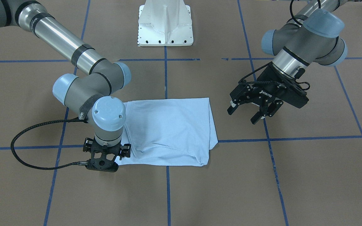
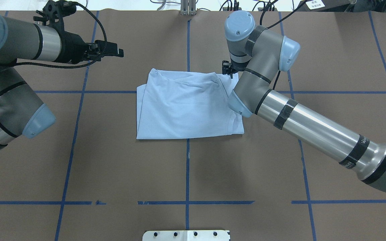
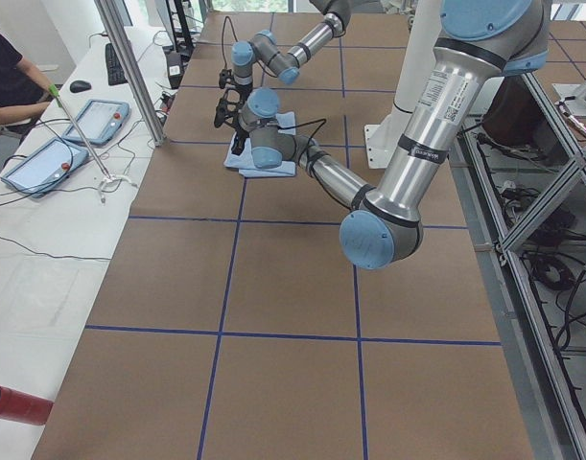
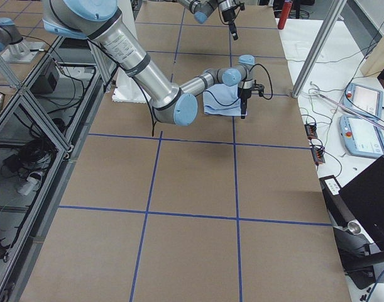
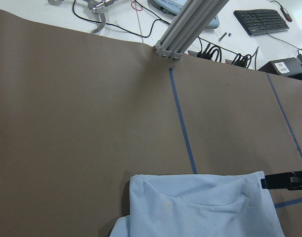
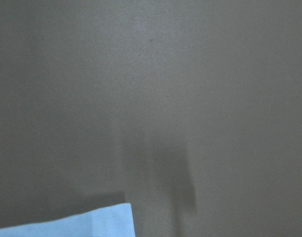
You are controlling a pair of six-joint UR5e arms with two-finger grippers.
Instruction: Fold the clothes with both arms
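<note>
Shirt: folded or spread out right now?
Folded. The shirt lies as a compact rectangle, with overlapping layers showing along its edges and no sleeves spread out.

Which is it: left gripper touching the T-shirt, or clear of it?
Apart. The front-facing view shows a strip of brown table between the open left gripper and the T-shirt; the overhead view shows the same gap.

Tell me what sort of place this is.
Probably a robotics lab workcell: a table marked with a blue tape grid, aluminium frame posts, and teach pendants beside a keyboard on the side bench.
</note>
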